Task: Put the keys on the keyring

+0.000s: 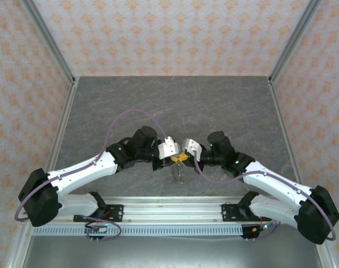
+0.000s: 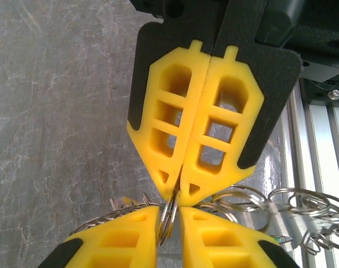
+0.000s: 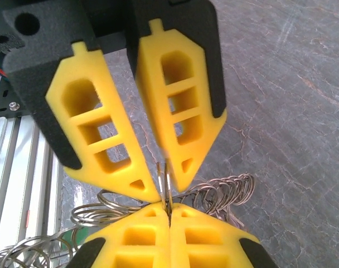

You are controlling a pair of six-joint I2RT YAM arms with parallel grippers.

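**Top view.** Both arms are reaching inward and meeting low over the tabletop (image 1: 175, 100), close to the middle of its near edge. The left gripper (image 1: 173, 161) and right gripper (image 1: 184, 158) are sitting tip to tip. The keyring (image 1: 179, 173) is hanging as a faint grey tangle just under them. The keys are too small to make out from here.

**Left wrist view.** The left gripper (image 2: 169, 216) is standing a crack open, with one thin wire loop of the keyring (image 2: 303, 215) running up through the narrow gap. I cannot tell whether its pads are pressing on the loop. Facing it, the right gripper (image 2: 179, 190) is clamping fully shut, its yellow fingers (image 2: 175, 128) lying flush together on that same loop. The other loops are spreading toward the metal rail (image 2: 320, 139) at the near edge.

**Right wrist view.** The right gripper (image 3: 169, 207) is pinching the loop in its closed seam. The left gripper (image 3: 164, 190) is splaying slightly to either side of it. More of the keyring (image 3: 225, 190) is fanning out behind the fingertips, above the grey surface.

**Progress.** By my reading, the work is sitting at the ring-holding stage. I am not finding any key hanging on the ring, so fetching and threading each one looks to be left.

**Writing.** Nothing is reading as a brand or label. The wall (image 1: 175, 33) is carrying a repeating orange motif with no lettering, and the fingers are bearing no marks.
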